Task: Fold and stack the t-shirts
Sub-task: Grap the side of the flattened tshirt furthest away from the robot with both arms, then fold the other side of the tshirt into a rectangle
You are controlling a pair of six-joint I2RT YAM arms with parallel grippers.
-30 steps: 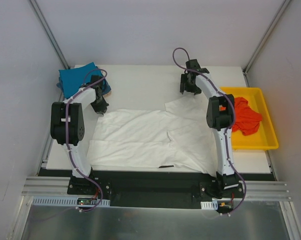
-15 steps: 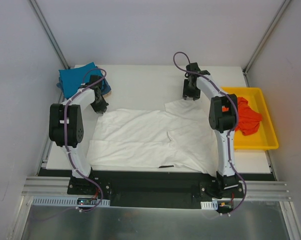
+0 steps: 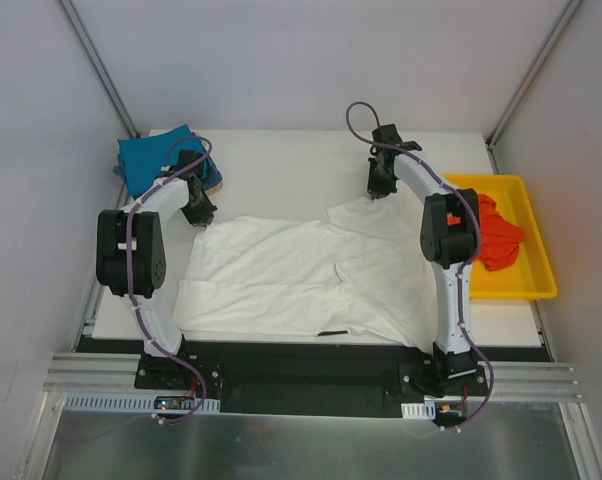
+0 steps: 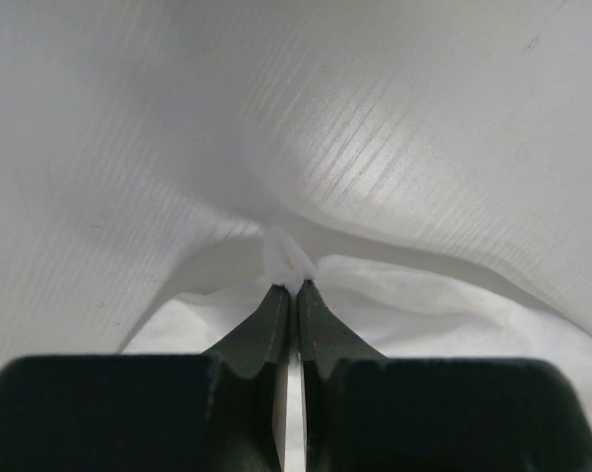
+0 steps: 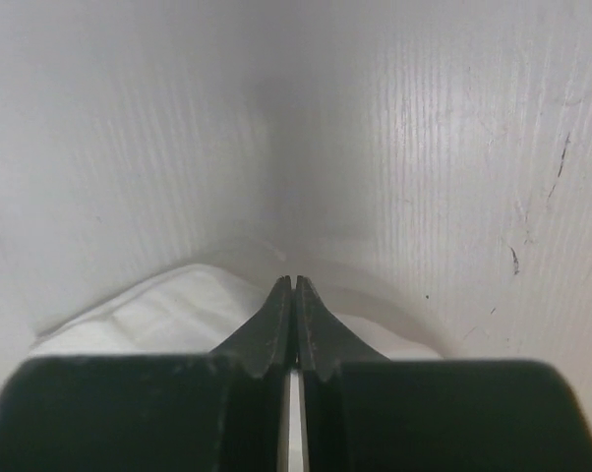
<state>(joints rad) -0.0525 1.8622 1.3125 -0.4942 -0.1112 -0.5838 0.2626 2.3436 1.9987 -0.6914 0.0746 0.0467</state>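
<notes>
Over the last second the right tool (image 3: pixel 377 190) had dropped from the upper middle of the frame onto the far right corner of the white t-shirt (image 3: pixel 291 275). The left tool (image 3: pixel 201 214) had barely shifted at the shirt's upper left corner. In its wrist view the left tool's fingers were pressed together on a small nip of white cloth. The right tool's fingers were also pressed together at the cloth edge, though cloth between them could not be made out. With both far corners reached, a fold toward the lower frame looked ready to begin. The shirt lay spread across the middle of the white tabletop (image 3: pixel 281 165). Teal-blue t-shirts (image 3: pixel 153 158) sat at upper left, and an orange-red t-shirt (image 3: pixel 496 235) lay in the yellow tray (image 3: pixel 537 291) at right. Plain grey walls enclosed the tabletop.
</notes>
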